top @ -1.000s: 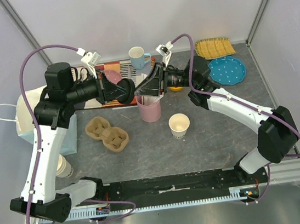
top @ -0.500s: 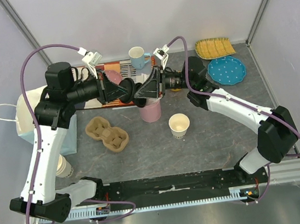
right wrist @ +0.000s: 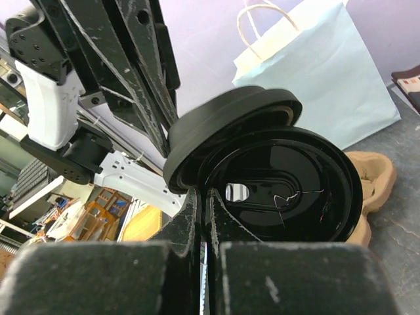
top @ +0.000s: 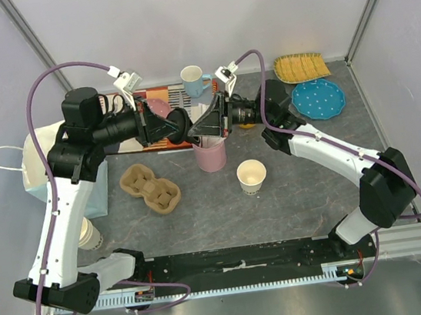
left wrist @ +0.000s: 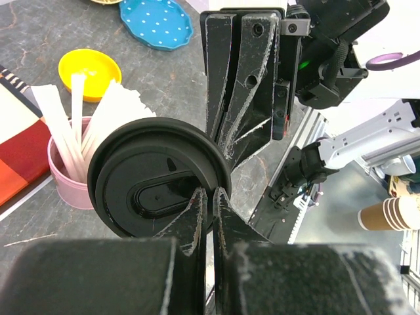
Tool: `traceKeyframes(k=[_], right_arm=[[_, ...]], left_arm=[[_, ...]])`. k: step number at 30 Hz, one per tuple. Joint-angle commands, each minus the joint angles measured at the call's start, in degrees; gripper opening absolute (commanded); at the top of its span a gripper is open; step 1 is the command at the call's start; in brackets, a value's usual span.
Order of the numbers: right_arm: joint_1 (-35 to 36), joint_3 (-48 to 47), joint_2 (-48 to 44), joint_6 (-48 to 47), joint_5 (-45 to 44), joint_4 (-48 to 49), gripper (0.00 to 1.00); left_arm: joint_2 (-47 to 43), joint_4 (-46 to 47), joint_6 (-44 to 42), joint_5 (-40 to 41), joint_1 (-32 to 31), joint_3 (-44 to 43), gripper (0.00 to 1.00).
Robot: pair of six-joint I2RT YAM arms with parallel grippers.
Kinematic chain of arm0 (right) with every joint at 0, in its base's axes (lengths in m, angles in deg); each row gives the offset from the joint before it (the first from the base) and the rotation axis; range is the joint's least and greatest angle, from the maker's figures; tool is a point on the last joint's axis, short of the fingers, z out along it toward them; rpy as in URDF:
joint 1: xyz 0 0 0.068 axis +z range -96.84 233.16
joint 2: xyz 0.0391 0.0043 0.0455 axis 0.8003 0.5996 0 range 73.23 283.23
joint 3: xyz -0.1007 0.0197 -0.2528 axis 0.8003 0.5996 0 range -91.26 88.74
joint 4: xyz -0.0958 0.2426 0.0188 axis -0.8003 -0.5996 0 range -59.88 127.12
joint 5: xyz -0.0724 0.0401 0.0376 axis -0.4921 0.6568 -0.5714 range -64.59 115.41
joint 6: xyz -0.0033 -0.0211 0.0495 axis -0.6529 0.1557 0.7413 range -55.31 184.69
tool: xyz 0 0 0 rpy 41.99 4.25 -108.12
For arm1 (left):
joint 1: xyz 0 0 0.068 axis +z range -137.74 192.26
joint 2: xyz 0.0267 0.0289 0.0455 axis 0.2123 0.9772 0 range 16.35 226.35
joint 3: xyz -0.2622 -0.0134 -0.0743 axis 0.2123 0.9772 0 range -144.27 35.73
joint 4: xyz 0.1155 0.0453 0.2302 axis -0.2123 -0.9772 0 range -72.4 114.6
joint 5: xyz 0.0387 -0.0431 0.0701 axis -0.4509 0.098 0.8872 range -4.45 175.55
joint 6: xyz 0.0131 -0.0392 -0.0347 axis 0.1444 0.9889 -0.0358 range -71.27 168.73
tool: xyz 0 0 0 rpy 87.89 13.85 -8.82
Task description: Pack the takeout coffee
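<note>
A: Two tools meet in mid-air, then. How are they set?

B: The left tool (left wrist: pixel 209 197) has its fingers drawn nearly together on the rim of a black lid (left wrist: pixel 157 190), at that lid's four o'clock. The right tool (right wrist: pixel 201 197) is closed just as narrowly on the edge of a second lid (right wrist: pixel 282 184), low at about seven o'clock in its own view.

A: Why two lids, face to face?

B: My reading is that they were nested. In the right wrist view the black lid sits tilted behind the second lid, close at one side and gaping at the other. Each arm takes one rim, so they can peel the pair apart. Thin edge grips leave the discs free to slide off each other.

A: And why up there?

B: Lifted, they knock nothing on the tabletop (top: pixel 302 207). The pink cup of sticks (top: pixel 210 156) stands right beneath, at six o'clock from the tools in the top view.

A: Where is the takeout coffee (top: pixel 251 176)?

B: It stands upright and uncovered at about five o'clock from the tools, well apart from both. No lid is on it yet.

A: So the packing?

B: Barely begun, I judge. The pulp carrier (top: pixel 151 188) lies at seven o'clock and the paper bag (top: pixel 40 160) at nine. A freed lid has to go on first, and a rim pinch this slight could let it slip or seat crooked.
</note>
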Motion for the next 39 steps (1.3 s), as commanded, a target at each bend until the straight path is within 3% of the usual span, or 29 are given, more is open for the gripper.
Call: traceKeyframes(k=[1, 8, 14, 19, 29, 33, 39], right_arm=[[0.22, -1.29, -0.14, -4.51, -1.58, -5.59, 0.00], [0.22, -0.86, -2.33, -14.00, -3.34, -19.73, 0.00], [0.31, -1.21, -4.09, -18.31, -4.75, -24.76, 0.00], [0.40, -1.91, -5.23, -20.06, -4.92, -27.13, 0.00], [0.31, -3.23, -10.94, -25.25, -6.42, -32.15, 0.00], [0.22, -3.49, -13.05, -26.57, -7.30, -33.73, 0.00], [-0.30, -3.93, -14.37, -28.24, -7.65, -36.02, 0.00]], left_arm=[[-1.00, 0.56, 0.44, 2.02, -0.07, -0.65, 0.02], [-1.08, -2.16, -5.62, 11.16, 0.28, -1.01, 0.02], [-2.14, -2.52, -9.93, 16.17, 0.28, 3.73, 0.02], [-1.00, -2.52, -16.96, 26.01, 0.19, 10.05, 0.02], [13.93, 5.65, -26.36, 32.44, -1.30, 13.76, 0.02], [22.18, 7.85, -26.19, 31.92, -1.48, 13.32, 0.02], [27.30, 13.03, -25.49, 31.65, -1.65, 16.04, 0.02]])
